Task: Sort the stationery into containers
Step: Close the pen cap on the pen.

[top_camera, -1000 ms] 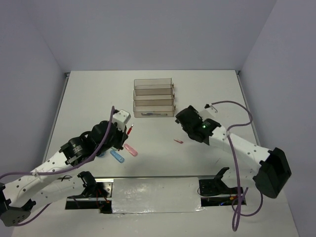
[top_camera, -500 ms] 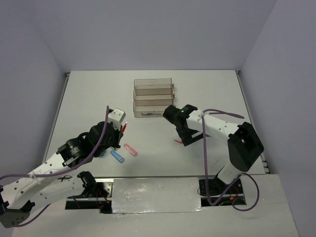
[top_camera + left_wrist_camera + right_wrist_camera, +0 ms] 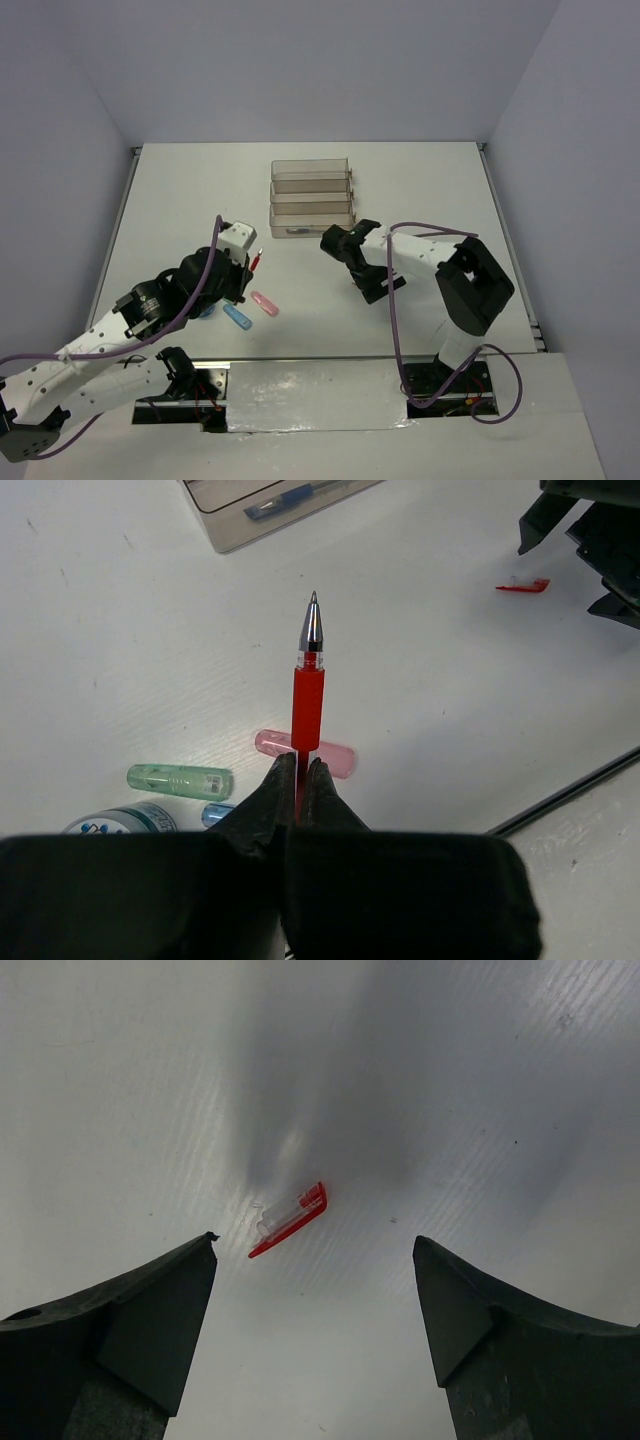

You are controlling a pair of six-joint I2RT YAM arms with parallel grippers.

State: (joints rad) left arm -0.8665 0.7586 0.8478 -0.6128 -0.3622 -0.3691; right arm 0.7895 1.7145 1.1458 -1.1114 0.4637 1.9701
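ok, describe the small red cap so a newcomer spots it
Start at the clear tray block at the table's far middle, then come nearer to the right gripper. The red cap lies alone on bare table below its open jaws: a tiny red-and-clear wedge, far shorter than the red pen.

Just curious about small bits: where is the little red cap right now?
The red cap lies on the white table below the right gripper, framed between its open fingers in the right wrist view.
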